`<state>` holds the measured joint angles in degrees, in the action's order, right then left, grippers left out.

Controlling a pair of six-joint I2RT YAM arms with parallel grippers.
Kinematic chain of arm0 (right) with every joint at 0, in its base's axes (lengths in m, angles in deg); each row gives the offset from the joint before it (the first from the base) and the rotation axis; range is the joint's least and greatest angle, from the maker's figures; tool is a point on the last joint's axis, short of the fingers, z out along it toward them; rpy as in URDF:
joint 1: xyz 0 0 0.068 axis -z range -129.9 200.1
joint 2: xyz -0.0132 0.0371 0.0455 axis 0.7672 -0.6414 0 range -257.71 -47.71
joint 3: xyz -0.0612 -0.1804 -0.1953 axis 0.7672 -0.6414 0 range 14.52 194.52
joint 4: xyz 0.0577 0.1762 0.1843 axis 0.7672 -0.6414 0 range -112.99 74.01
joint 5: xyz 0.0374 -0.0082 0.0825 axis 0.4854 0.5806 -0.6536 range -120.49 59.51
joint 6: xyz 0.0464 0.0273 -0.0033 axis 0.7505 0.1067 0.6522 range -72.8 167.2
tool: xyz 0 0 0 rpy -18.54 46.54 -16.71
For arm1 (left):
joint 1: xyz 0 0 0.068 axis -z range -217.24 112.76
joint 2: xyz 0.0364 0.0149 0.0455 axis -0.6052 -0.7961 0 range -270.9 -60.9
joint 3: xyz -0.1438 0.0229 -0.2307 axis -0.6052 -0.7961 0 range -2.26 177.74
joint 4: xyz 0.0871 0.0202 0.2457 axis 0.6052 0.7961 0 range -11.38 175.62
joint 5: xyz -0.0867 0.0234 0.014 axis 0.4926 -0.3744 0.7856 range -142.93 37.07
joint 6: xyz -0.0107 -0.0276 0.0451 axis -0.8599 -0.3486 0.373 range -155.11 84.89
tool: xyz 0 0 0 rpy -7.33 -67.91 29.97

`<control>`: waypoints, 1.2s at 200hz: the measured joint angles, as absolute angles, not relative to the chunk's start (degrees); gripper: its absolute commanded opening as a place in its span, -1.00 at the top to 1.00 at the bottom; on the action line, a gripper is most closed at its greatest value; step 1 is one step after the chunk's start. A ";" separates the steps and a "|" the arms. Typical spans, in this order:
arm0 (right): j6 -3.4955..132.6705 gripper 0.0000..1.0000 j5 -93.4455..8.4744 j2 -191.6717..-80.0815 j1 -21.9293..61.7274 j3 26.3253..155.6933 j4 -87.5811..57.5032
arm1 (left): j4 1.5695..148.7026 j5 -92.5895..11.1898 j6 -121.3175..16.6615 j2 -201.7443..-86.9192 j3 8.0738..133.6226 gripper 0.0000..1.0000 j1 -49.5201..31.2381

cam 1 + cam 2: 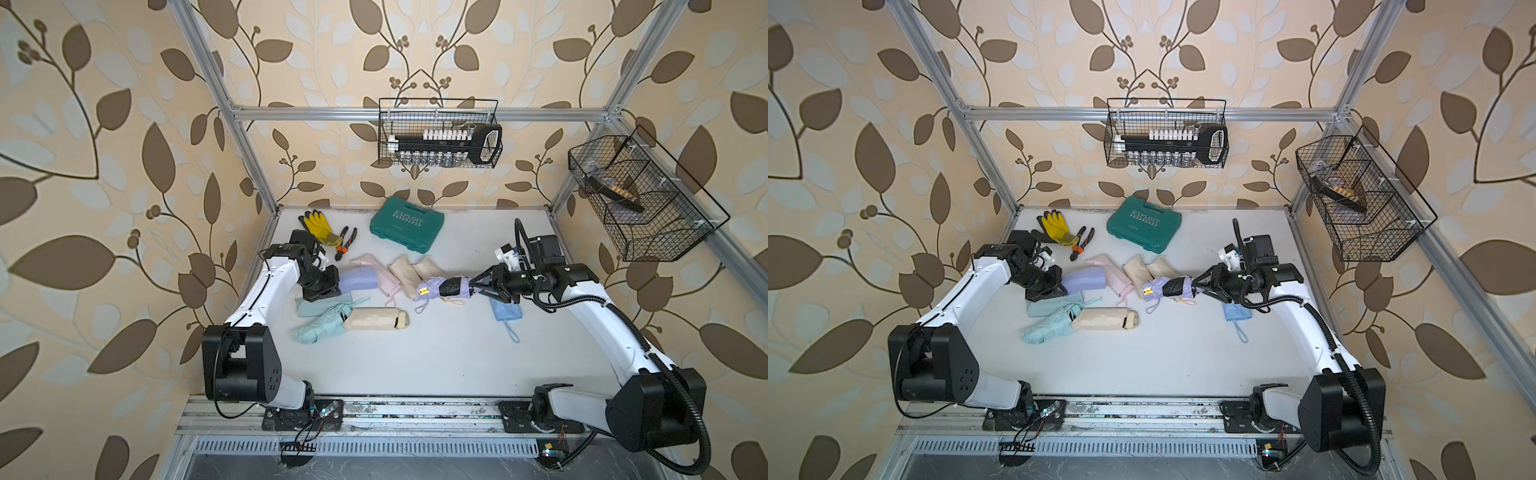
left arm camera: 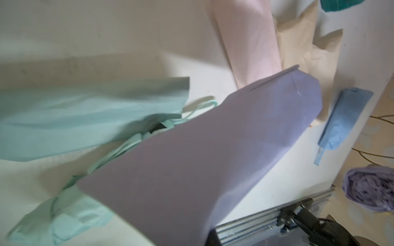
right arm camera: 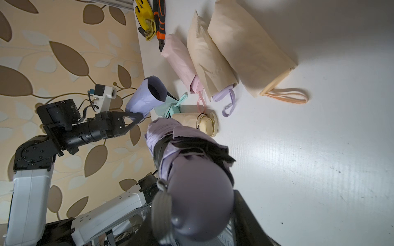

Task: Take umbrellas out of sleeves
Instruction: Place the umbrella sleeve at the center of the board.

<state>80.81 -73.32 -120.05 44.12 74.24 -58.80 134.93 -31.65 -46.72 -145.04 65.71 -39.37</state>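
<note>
Hanging over the white desk (image 1: pixel 415 365), the short folded lilac umbrella with a black strap (image 1: pixel 446 287) is gripped at one end by the right pincer (image 1: pixel 472 286), which is clamped on it. The soft lilac fabric sleeve (image 1: pixel 358 279) is pinched at its closed end by the left pincer (image 3: pixel 138 118), shut tight on it. Its open mouth is seen empty. Umbrella and sleeve are held apart.

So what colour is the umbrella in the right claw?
The umbrella is lilac with a black band, clearest in a top view.
</note>
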 measured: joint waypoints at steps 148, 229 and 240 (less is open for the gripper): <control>82.14 0.67 -74.01 -131.50 32.95 81.06 -56.06 | 131.50 -46.08 -42.38 -169.39 73.71 0.75 -45.60; 83.04 0.67 -74.45 -136.48 31.25 83.53 -53.33 | 131.30 -44.74 -42.33 -171.58 74.19 -0.98 -46.26; 83.63 0.67 -74.41 -137.56 30.33 84.84 -52.90 | 131.48 -44.09 -42.73 -171.01 74.19 -0.98 -46.65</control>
<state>83.63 -74.41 -137.56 30.33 84.84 -52.90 131.48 -44.09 -42.73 -171.01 74.19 -46.65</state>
